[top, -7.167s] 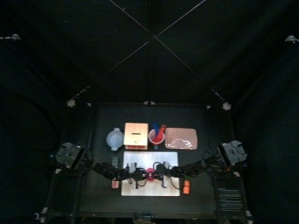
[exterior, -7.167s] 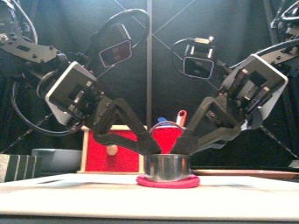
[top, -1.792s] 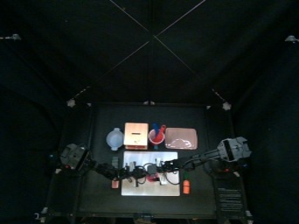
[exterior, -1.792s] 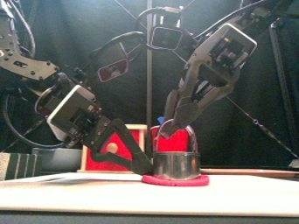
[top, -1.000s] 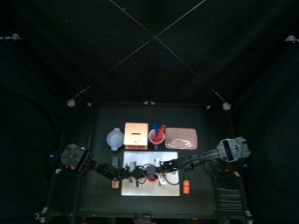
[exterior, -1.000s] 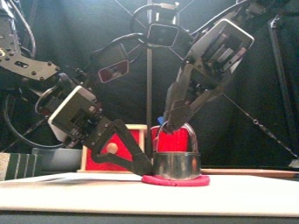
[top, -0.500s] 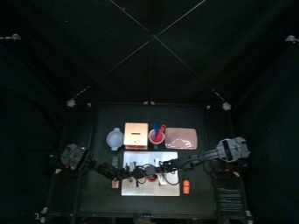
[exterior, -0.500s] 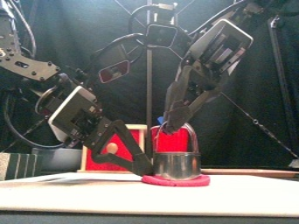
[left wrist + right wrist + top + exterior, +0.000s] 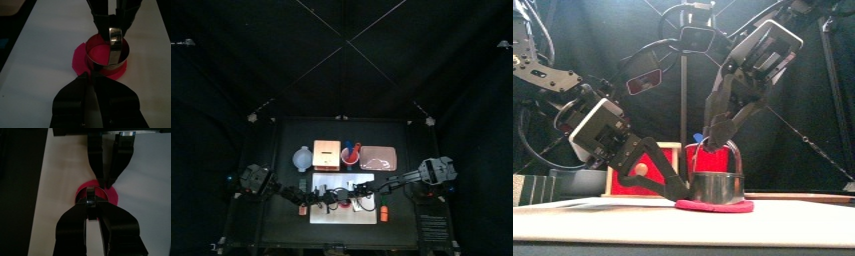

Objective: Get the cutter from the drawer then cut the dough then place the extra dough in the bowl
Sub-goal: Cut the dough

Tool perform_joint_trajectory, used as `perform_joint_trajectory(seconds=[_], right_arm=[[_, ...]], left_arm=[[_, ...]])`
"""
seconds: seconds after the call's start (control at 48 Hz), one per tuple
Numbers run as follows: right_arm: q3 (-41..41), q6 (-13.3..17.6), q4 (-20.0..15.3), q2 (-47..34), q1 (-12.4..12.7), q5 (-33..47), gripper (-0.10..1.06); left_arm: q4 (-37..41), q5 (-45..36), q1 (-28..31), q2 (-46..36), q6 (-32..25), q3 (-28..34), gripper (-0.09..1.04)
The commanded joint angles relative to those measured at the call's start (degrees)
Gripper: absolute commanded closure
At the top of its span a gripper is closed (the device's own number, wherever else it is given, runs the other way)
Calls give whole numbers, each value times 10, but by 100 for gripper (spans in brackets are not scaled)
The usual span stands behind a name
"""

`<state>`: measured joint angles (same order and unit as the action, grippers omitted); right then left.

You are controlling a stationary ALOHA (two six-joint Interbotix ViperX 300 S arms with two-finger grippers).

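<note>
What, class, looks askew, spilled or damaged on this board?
Nothing stands out. The cutter stands upright on the red dough; the right pincer grips its wire handle, the left pincer touches the dough's edge.

The plain white cutting board (image 9: 345, 216) carries no pattern. On the board lies a flat disc of pink-red dough (image 9: 714, 207), and on that a round cutter of shiny silver metal (image 9: 716, 186) with a wire handle of the same silver. Over the board, the left gripper (image 9: 85, 76) and the right gripper (image 9: 90, 198) are black. Behind the board stand a pale wooden box (image 9: 327, 150) with a red drawer front, a blue-grey bowl (image 9: 301, 157), a red cup (image 9: 352, 154) and a flat pink tray (image 9: 382, 158).
</note>
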<state>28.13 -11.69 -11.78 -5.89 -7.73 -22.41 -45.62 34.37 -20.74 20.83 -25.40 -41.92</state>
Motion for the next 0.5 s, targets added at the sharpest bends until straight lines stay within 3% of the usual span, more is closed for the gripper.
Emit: perform_joint_trajectory(seconds=[0.021, 0.208, 0.5], right_arm=[[-18, 0, 11, 39, 7, -9, 53], [-24, 0, 33, 68, 20, -26, 54], [9, 1, 33, 117, 37, -48, 54]], left_arm=[[-2, -10, 3, -2, 1, 4, 36], [-2, -10, 3, -4, 1, 4, 36], [-2, -11, 3, -4, 1, 3, 36]])
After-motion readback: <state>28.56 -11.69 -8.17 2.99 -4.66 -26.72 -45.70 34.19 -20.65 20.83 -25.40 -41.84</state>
